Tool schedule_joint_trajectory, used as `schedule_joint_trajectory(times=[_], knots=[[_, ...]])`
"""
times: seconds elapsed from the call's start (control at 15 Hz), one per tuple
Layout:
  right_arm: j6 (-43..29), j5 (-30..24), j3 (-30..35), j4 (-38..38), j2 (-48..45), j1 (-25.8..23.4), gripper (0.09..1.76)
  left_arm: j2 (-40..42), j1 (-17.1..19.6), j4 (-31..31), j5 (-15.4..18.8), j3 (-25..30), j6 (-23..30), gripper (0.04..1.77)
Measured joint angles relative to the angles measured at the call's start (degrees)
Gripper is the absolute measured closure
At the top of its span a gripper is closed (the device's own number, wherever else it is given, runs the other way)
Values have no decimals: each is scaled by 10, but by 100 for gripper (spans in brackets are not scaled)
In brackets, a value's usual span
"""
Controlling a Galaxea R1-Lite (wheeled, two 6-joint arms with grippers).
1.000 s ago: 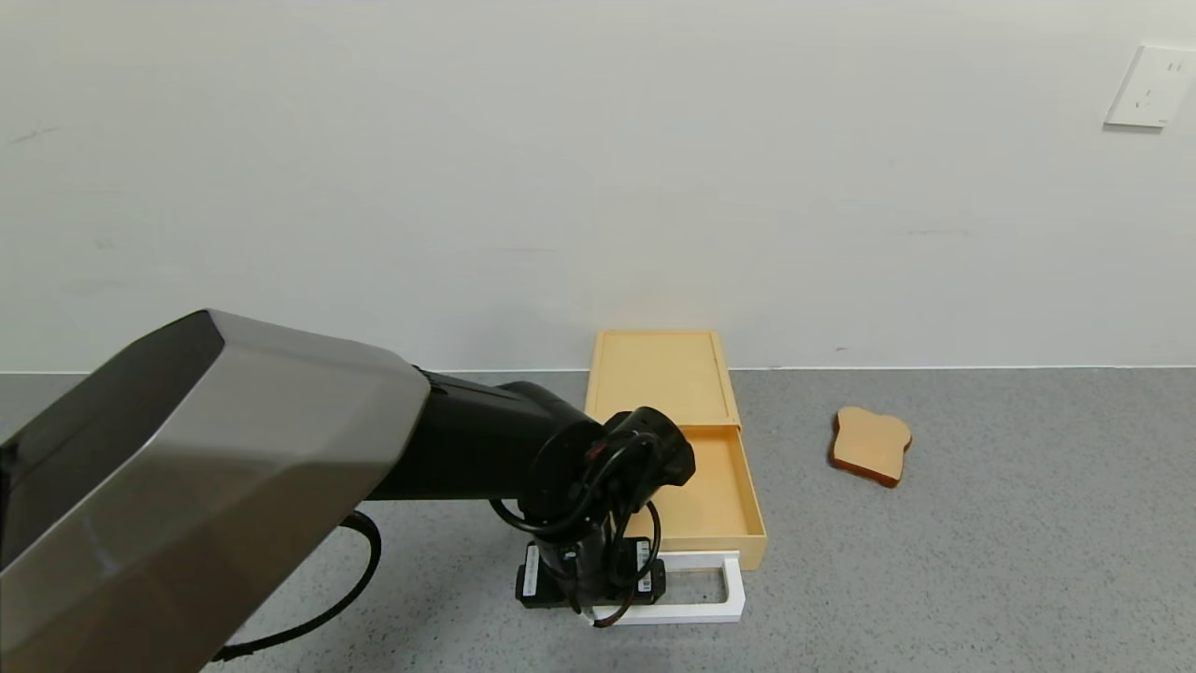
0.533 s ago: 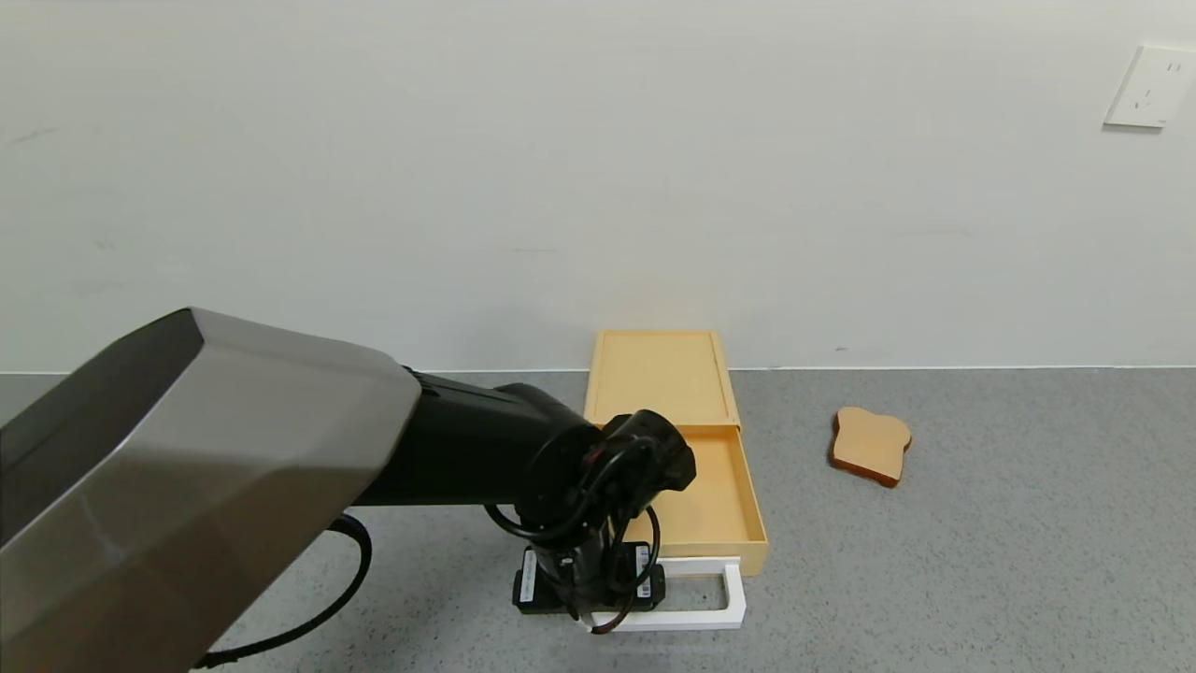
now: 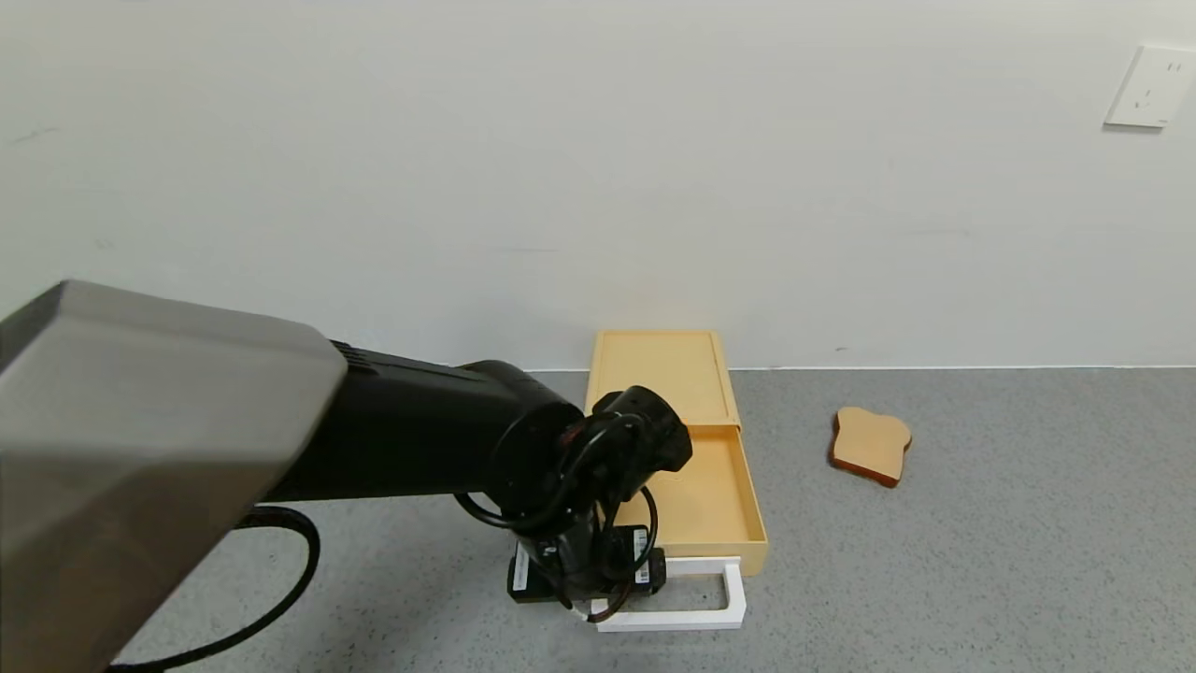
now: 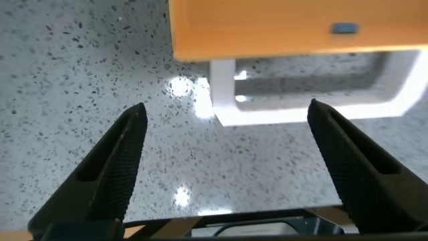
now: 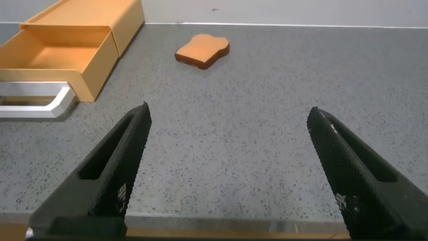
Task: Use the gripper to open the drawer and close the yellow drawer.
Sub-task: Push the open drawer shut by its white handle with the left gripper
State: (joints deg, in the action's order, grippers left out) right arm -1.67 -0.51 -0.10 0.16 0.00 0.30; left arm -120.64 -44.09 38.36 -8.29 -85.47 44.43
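The pale yellow drawer (image 3: pixel 710 505) stands pulled out of the flat yellow box (image 3: pixel 659 374), its tray empty. Its white loop handle (image 3: pixel 733 598) lies toward me on the counter. My left gripper (image 3: pixel 584 589) hangs over the handle's left end, mostly hidden under its own wrist. In the left wrist view the left gripper (image 4: pixel 227 106) is open and empty, its jaws spread wide, with the handle's corner (image 4: pixel 224 107) and the drawer front (image 4: pixel 267 30) just beyond the tips. My right gripper (image 5: pixel 229 110) is open and empty over bare counter, out of the head view.
A tan toast slice (image 3: pixel 871 446) lies on the grey speckled counter to the right of the drawer; it also shows in the right wrist view (image 5: pixel 202 51). The box's back end sits against the white wall (image 3: pixel 598 187). A wall socket (image 3: pixel 1149 86) is at the upper right.
The drawer and its handle have slid a little farther out toward me. My left arm's upper part has swung left, and the gripper has risen slightly.
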Motion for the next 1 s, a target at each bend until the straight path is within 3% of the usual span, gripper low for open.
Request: schedule_joint_trajectory(times=[0.4, 0.67, 0.8, 1.0], knots=[[0, 0, 0, 0, 0, 0, 14, 113, 2, 9, -4, -4, -27, 9], [0, 0, 0, 0, 0, 0, 14, 192, 29, 7, -1, -4, -110, 9], [0, 0, 0, 0, 0, 0, 14, 230, 57, 4, 30, 2, -161, 9], [0, 0, 0, 0, 0, 0, 14, 281, 122, -4, 124, 13, -242, 9]])
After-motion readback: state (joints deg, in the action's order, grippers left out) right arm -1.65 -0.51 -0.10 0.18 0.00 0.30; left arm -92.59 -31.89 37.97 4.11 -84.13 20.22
